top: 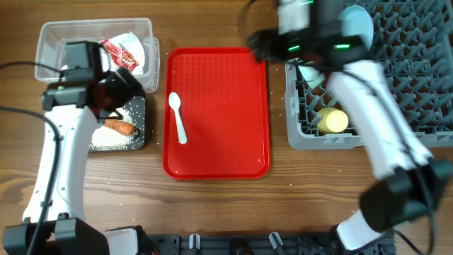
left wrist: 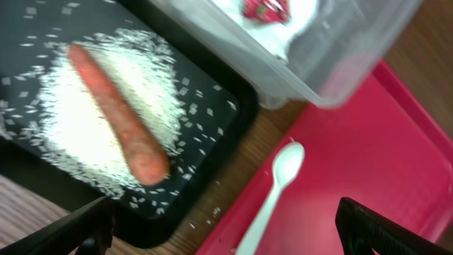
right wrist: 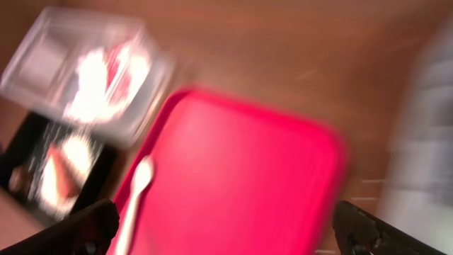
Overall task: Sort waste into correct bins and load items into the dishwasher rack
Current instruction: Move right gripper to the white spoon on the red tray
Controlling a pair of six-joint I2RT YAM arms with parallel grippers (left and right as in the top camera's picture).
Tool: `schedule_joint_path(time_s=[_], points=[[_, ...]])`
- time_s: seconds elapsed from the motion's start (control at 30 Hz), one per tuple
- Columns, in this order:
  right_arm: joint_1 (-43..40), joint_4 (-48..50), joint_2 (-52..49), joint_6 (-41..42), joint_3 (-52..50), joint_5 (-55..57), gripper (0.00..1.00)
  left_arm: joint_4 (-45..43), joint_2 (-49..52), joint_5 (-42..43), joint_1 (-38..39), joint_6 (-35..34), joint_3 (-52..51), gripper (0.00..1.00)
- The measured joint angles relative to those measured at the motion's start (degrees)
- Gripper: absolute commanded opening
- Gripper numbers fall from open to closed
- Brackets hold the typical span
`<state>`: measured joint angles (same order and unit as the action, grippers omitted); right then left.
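The clear tub point(top: 49, 35) at the back left holds the red wrapper point(top: 119, 52) and the white napkin point(top: 145, 57). The black tray point(top: 141, 106) in front of it holds the carrot point(top: 120, 127) on rice point(top: 110, 142). The white spoon point(top: 177, 117) lies on the red tray point(top: 226, 106). My left gripper point(top: 120, 88) is open and empty above the black tray's far edge; its view shows the carrot point(left wrist: 117, 117), the spoon point(left wrist: 272, 191) and the tub point(left wrist: 333, 64). My right gripper point(top: 258, 44) is open and empty above the red tray's far right corner. The grey rack point(top: 311, 136) holds the yellow cup point(top: 333, 120) and the pale-blue plate point(top: 357, 25).
The right wrist view is blurred; it shows the red tray point(right wrist: 233, 177), the spoon point(right wrist: 134, 191) and the tub point(right wrist: 85, 71). My right arm crosses over the rack and hides part of it. A few rice grains lie on the wood beside the black tray point(left wrist: 212, 212).
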<state>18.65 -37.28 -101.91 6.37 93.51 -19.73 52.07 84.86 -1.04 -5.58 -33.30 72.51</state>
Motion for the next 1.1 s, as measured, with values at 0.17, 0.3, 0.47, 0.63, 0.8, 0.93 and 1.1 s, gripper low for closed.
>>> schedule_joint_path(time_s=[0.17,0.3,0.47,0.63,0.8,0.93,1.1], points=[[14.16,2.64,-9.73,-0.68,-0.02,4.00,1.00,1.09,0.00,-0.09,-8.44,-1.97,0.00,1.00],[21.75,4.20,-16.04,-5.09,-0.04,9.49,1.00,1.55,0.00,-0.63,-13.70,-2.64,0.00,1.00],[24.87,8.02,-20.94,-10.62,-0.07,13.42,1.00,1.57,0.00,-0.63,-15.30,-2.86,0.00,1.00],[25.07,9.57,-24.98,-16.70,-0.07,15.85,1.00,1.57,0.00,-0.63,-15.28,-3.02,0.00,1.00],[25.07,13.09,-25.22,-19.63,-0.09,18.49,1.00,1.86,0.00,-0.63,-15.28,-3.04,0.00,1.00],[25.64,4.35,-25.22,-20.22,1.09,17.86,1.00,3.23,0.00,-0.66,-15.28,-3.02,0.00,1.00],[27.96,-6.43,-22.93,-15.82,8.68,7.37,1.00,3.06,0.00,-0.66,-15.28,-3.02,0.00,1.00]])
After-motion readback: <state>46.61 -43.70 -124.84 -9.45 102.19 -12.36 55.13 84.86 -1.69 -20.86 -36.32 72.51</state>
